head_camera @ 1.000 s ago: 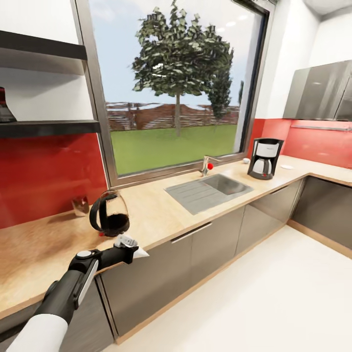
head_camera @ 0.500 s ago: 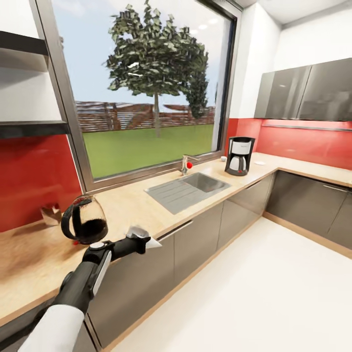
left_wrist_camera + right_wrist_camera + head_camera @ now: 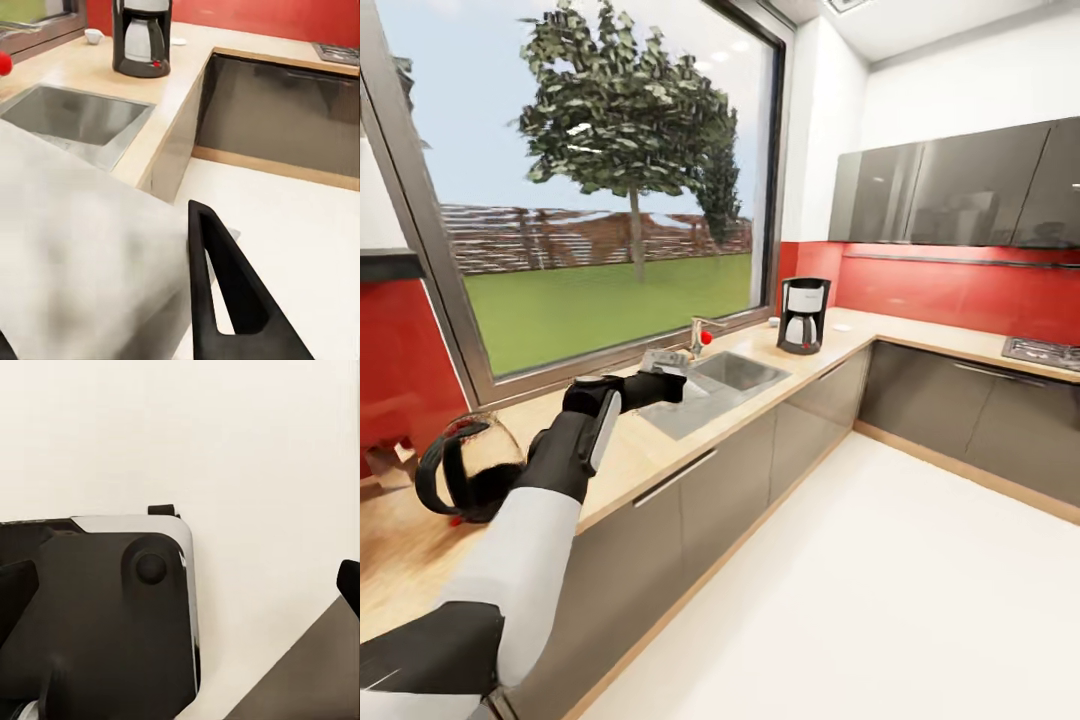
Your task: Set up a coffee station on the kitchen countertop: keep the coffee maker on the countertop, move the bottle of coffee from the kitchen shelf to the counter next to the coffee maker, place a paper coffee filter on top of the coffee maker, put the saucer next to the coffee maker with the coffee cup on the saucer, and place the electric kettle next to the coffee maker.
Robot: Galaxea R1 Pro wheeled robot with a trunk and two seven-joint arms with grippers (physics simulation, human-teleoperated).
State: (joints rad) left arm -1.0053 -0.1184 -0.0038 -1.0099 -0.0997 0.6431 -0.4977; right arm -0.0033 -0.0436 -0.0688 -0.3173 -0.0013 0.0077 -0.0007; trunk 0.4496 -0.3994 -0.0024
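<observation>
My left gripper (image 3: 666, 364) is raised above the counter's front edge near the sink, shut on a white paper coffee filter (image 3: 657, 358). In the left wrist view the filter (image 3: 82, 255) spreads wide beside one black finger (image 3: 225, 292). The black coffee maker (image 3: 803, 315) (image 3: 142, 36) stands on the wooden countertop (image 3: 830, 335) past the sink. A small white cup (image 3: 93, 35) and a saucer (image 3: 178, 41) sit behind it. The glass electric kettle (image 3: 460, 478) rests on the counter behind my left arm. My right gripper's fingertip (image 3: 349, 583) hangs over the white floor, jaws wide apart.
A steel sink (image 3: 672, 416) with a faucet (image 3: 700, 335) lies between my hand and the coffee maker. A hob (image 3: 1045, 351) is set in the side counter on the right. Grey cabinets (image 3: 920, 400) line the white floor (image 3: 880, 580). My own base (image 3: 97, 615) shows below the right wrist.
The view has swung right along the counter. My left arm has lifted the filter from below the counter edge up over it, toward the sink.
</observation>
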